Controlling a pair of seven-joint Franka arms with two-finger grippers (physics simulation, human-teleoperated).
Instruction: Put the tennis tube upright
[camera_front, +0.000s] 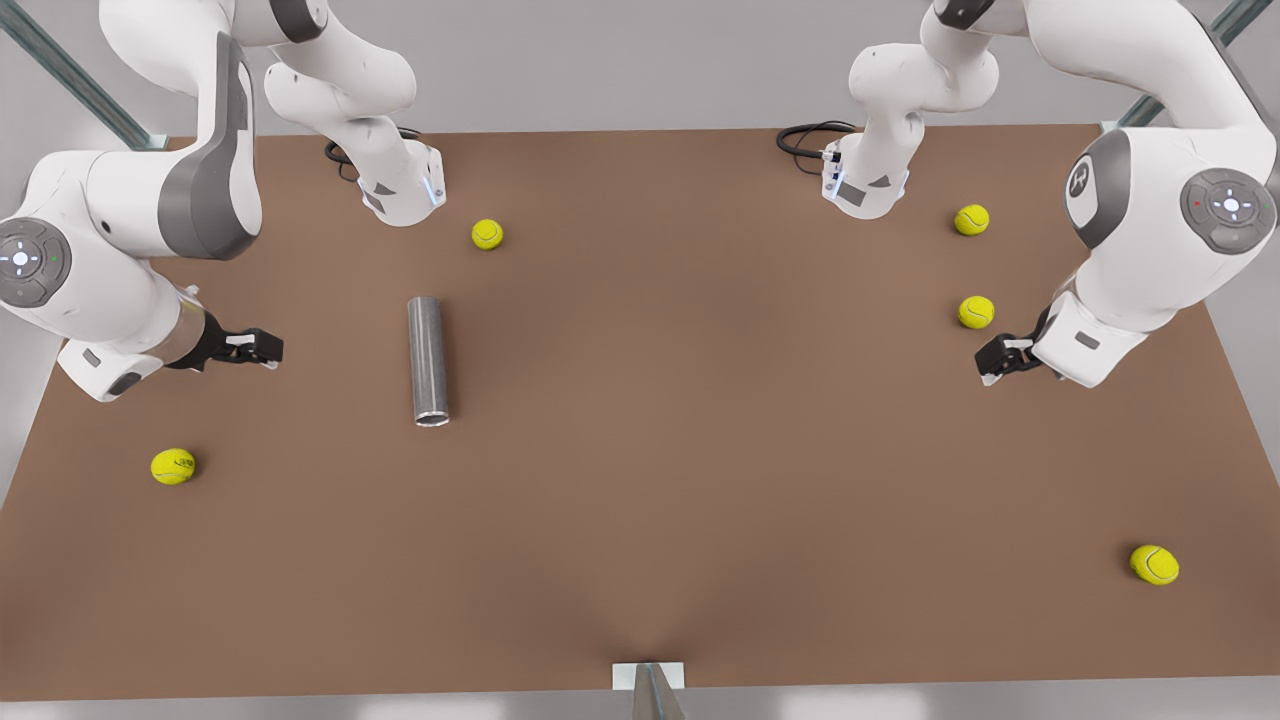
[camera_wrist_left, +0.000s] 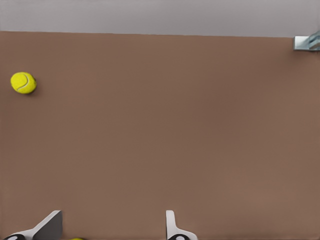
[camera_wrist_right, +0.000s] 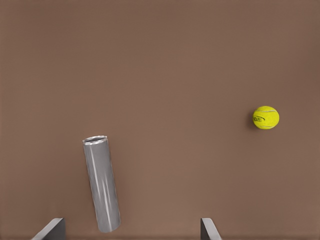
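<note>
Tennis tube (camera_front: 428, 361) lies flat on table (camera_front: 700, 450), untouched; right gripper (camera_front: 262, 347) beside it and left gripper (camera_front: 1003, 357) waiting far off both hang spread, holding nothing.

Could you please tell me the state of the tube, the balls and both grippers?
Tube: lying on its side on the table, ungripped.
Five balls: loose on the table.
Right gripper: jaws open, empty, beside the tube.
Left gripper: jaws open, empty, waiting.
</note>
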